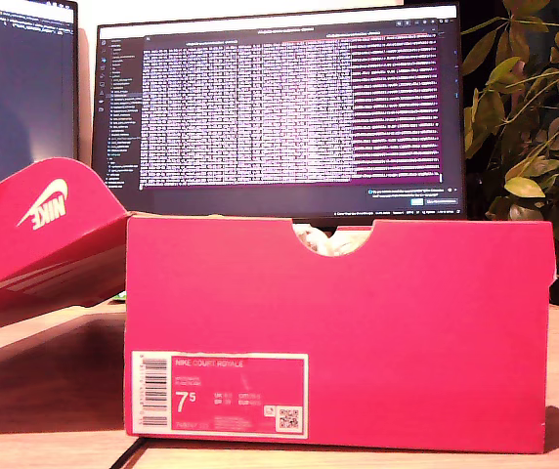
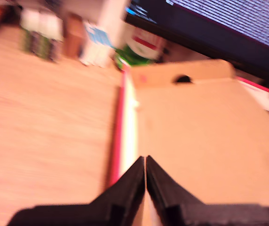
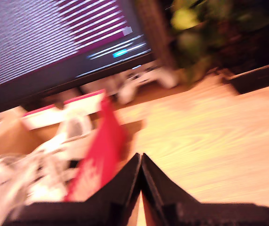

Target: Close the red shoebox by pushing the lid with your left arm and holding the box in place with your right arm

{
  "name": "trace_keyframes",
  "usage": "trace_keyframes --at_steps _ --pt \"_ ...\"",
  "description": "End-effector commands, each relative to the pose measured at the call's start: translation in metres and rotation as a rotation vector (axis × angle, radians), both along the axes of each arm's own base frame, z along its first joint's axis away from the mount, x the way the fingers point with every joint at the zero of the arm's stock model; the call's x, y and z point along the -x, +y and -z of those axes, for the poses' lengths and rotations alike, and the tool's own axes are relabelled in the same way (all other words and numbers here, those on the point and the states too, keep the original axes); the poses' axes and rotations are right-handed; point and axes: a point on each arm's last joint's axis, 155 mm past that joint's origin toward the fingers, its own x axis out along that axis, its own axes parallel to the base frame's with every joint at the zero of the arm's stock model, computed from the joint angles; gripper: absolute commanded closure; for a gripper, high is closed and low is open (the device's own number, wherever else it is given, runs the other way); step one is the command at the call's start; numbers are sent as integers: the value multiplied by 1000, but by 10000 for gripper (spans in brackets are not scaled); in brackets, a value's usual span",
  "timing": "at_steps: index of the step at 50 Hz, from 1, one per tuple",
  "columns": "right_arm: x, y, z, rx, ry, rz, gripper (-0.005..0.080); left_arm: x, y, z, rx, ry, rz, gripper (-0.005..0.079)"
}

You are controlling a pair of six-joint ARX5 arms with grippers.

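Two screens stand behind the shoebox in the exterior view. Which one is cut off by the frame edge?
The smaller monitor at the exterior view's left is cropped; the wide monitor directly behind the red shoebox shows nearly whole.

Monitor (image 1: 279,107) seemingly close behind open shoebox (image 1: 338,332)

A wide black-framed computer monitor (image 1: 279,112) stands at the back in the exterior view, its dark screen filled with rows of pale and purple text; a second dark monitor (image 1: 18,93) shows at that view's left edge, lines of small text on it; a leafy green houseplant (image 1: 534,117) rises at the exterior view's right, some leaves yellowish; a light wooden tabletop (image 1: 45,381) with visible grain runs beneath; the first wrist view shows blurred green and white containers (image 2: 134,49) on the far tabletop, too smeared to identify.
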Motion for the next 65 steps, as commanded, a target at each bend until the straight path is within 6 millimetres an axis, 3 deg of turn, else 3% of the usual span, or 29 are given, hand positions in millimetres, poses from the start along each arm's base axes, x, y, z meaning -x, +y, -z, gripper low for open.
trace_keyframes --at_steps 1,7,13,27,42,54,65 --pt "5 2 -32 -14 -61 -9 764 2 -2 -28 20 -64 12 761" --pt "11 2 -43 -12 -43 -13 764 7 -9 -49 54 -96 46 761" --pt "15 9 -49 -12 -15 -56 764 10 -18 -57 99 -77 88 761" --pt "4 31 -31 40 142 -180 764 4 -36 -48 107 60 184 761" --pt "-26 37 -15 155 312 -236 764 -18 -41 -46 43 219 250 761" --pt "-52 44 10 174 439 -282 764 -39 -34 -31 -5 370 308 761" --pt "-70 53 32 154 483 -322 764 -59 -12 -22 -6 436 278 761"
